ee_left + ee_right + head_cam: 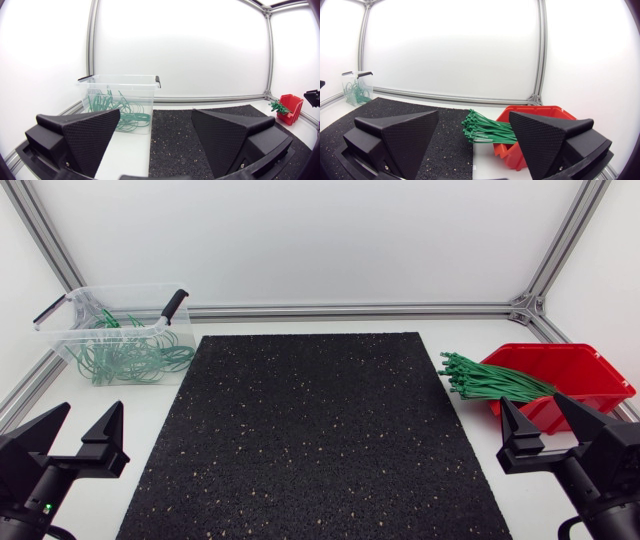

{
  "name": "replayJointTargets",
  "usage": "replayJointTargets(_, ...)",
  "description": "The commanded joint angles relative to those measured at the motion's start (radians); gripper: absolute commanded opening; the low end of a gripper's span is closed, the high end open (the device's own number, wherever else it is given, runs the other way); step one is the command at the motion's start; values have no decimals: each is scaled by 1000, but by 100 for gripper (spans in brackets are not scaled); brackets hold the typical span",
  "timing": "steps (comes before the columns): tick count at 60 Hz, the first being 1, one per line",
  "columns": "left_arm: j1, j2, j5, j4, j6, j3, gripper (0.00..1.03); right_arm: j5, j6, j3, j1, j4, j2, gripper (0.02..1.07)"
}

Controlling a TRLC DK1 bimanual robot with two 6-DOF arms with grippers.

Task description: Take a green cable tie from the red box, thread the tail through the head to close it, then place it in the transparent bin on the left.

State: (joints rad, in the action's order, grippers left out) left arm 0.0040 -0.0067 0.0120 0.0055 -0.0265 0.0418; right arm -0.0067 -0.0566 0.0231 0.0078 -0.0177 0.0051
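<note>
**Both hands parked and empty, supply and drop-off on opposite sides**

The left hand (pixel 90 412) is held level, well above the near left corner of the worktop (pixel 150 395), its two wedge fingers spread wide with nothing between them. The right hand (pixel 532 405) mirrors it at the near right corner, equally released and empty. Ties have already been picked before, so the task looks to be well under way.

The layout appears to be set up to give each arm its own job. The red box (pixel 590 370) stands at the right edge of the worktop, just ahead of the right hand, and its open front faces the middle. The green cable ties (pixel 495 383) lie in it as one straight bundle. Their ends stick out past the box lip and over the worktop towards the black mat (pixel 320 430). That overhang probably lets a finger get under a single tie without digging into the box.

The transparent bin (pixel 70 310) stands at the far left, well apart from the box and ahead of the left hand. Its black handles are swung open, leaving the top free for a drop. A tangle of looped ties (pixel 130 355) lies in it.

The mat fills the middle between the two hands, and nothing lies on it. Its rough face likely keeps a thin tie from sliding while tail meets head.
</note>
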Motion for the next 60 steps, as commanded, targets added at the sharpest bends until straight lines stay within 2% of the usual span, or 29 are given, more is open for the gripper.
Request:
replayJointTargets(1,-4,-6,5,-16,-10,-40,99,-7,-9,-23,9,5,-10,104)
replayJointTargets(45,-4,-6,5,-16,-10,-40,99,-4,-9,-11,11,9,-11,104)
replayJointTargets(60,-4,-6,5,-15,-10,-40,99,-1,-8,167,11,-105,13,104)
